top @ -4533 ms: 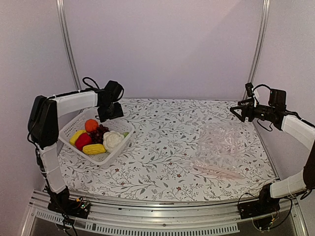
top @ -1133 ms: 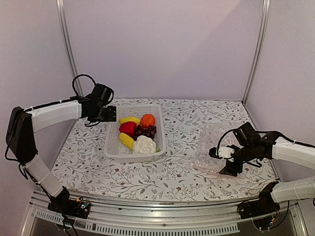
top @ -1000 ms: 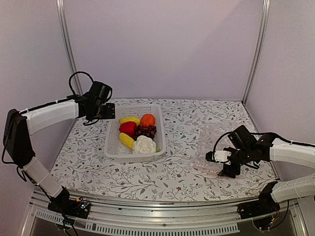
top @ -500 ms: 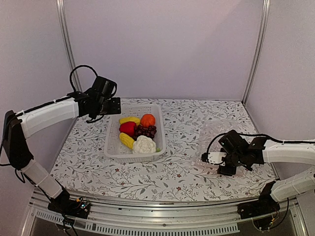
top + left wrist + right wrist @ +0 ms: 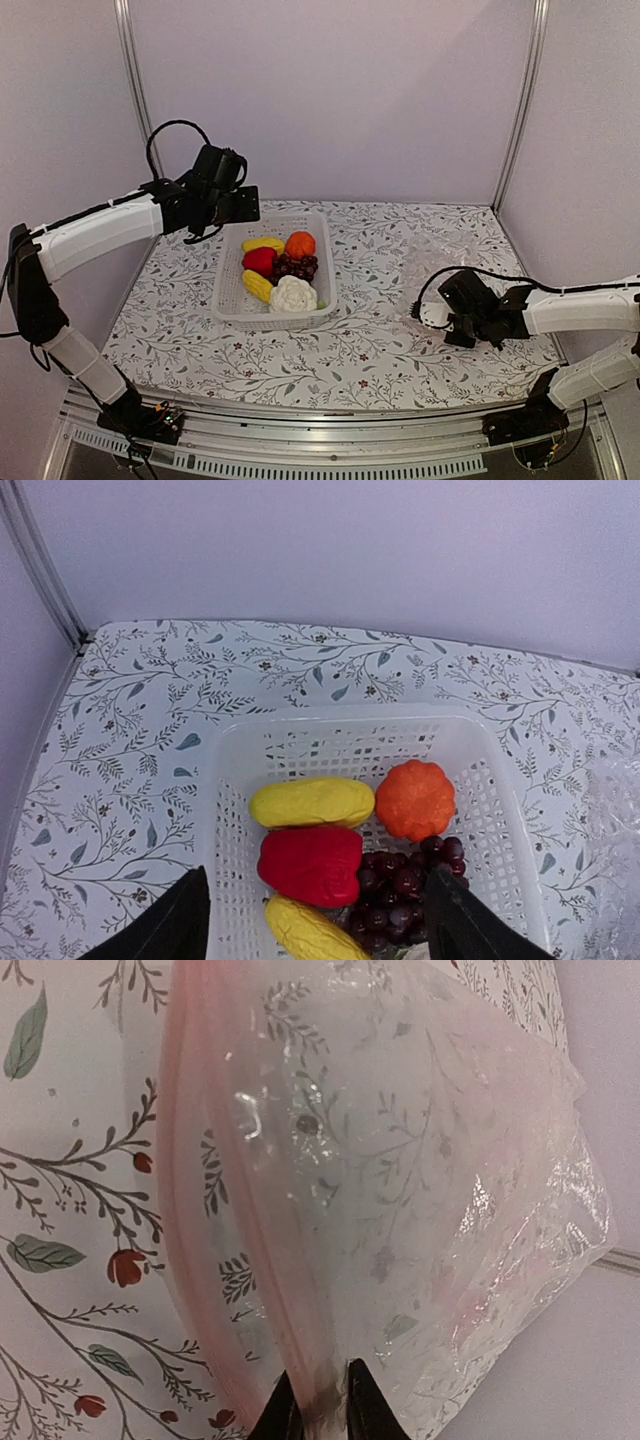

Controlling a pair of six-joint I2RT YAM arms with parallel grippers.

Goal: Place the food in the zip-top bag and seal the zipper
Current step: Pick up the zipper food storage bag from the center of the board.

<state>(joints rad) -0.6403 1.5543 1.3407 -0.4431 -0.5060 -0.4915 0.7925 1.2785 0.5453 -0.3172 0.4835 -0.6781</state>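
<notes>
At 6 o'clock in the left wrist view, the frame cuts off the basket (image 5: 350, 742), corn (image 5: 305, 935) and grapes (image 5: 400, 885). The zip-top bag (image 5: 400, 1210) runs past the right wrist view at 12 o'clock, and only the tips of the right pincer (image 5: 318, 1405) show at 6 o'clock.

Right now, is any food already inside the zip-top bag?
No, the zip-top bag is see-through and empty; the food sits in the basket.

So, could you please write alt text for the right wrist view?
The right tool pinches the pink zipper of the clear zip-top bag at the frame's bottom edge. The crinkled bag fans upward over the floral table.
</notes>
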